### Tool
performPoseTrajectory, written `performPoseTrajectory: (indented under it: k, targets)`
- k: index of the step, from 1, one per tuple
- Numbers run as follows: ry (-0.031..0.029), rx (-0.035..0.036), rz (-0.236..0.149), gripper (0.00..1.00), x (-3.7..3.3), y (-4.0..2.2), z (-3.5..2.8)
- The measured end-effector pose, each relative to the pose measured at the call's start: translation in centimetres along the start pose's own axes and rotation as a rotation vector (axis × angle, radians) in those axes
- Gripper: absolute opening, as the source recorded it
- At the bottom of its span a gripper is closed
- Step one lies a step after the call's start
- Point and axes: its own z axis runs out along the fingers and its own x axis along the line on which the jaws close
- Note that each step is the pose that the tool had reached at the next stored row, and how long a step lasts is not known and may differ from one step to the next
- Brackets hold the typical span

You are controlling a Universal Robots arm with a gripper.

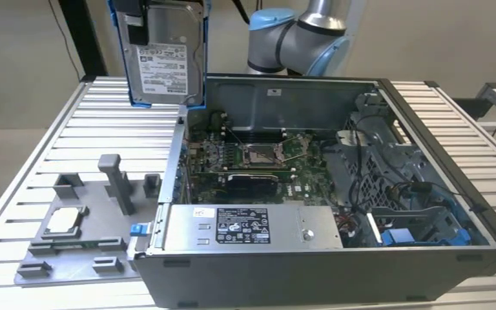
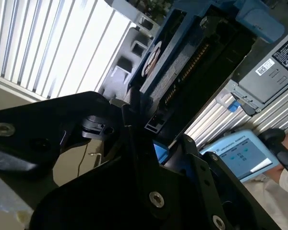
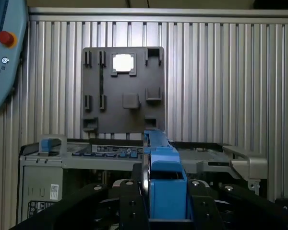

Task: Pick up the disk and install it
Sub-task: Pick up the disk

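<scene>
The disk (image 1: 163, 55) clamped in the matt black gripper (image 3: 167, 203) is dull silver-grey metal with a white paper label, edged in smooth blue plastic. Below the gripper, the ribbed table (image 1: 84, 123) looks like satin aluminium and the fixture plate (image 1: 101, 232) matt grey plastic.

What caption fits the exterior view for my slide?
The disk held high near a corner of the open computer case.
</scene>
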Motion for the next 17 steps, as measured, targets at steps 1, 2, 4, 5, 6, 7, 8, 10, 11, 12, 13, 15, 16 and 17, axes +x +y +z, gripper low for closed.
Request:
performPoseTrajectory:
  k: [1, 2, 4, 5, 6, 7, 8, 10, 11, 12, 13, 15, 16, 17]
  targets:
    - [0.0001, -0.0002, 0.000, 0.00, 0.13, -0.37, -0.04]
    - [0.0001, -0.0003, 0.000, 0.00, 0.26, -0.73, -0.08]
    - [0.0001, -0.0005, 0.000, 0.00, 0.52, -1.47, -0.16]
    - [0.0001, -0.0007, 0.000, 0.00, 0.65, -1.83, -0.19]
    - [0.0002, -0.0007, 0.000, 0.00, 0.78, -2.19, -0.23]
    - [0.0001, -0.0008, 0.000, 0.00, 0.91, -2.54, -0.27]
    - [0.0001, -0.0008, 0.000, 0.00, 1.06, -2.93, -0.30]
    - [0.0001, -0.0010, 0.000, 0.00, 1.32, -3.66, -0.38]
    - [0.0001, -0.0011, 0.000, 0.00, 1.45, -4.05, -0.42]
    - [0.0001, -0.0012, 0.000, 0.00, 1.58, -4.43, -0.46]
    - [0.0001, -0.0013, 0.000, 0.00, 1.70, -4.83, -0.50]
    - [0.0001, -0.0016, 0.000, 0.00, 1.94, -5.65, -0.58]
    - [0.0000, -0.0017, 0.000, 0.00, 2.05, -6.11, -0.62]
    - [0.0000, -0.0019, 0.000, 0.00, 2.16, -6.54, -0.67]
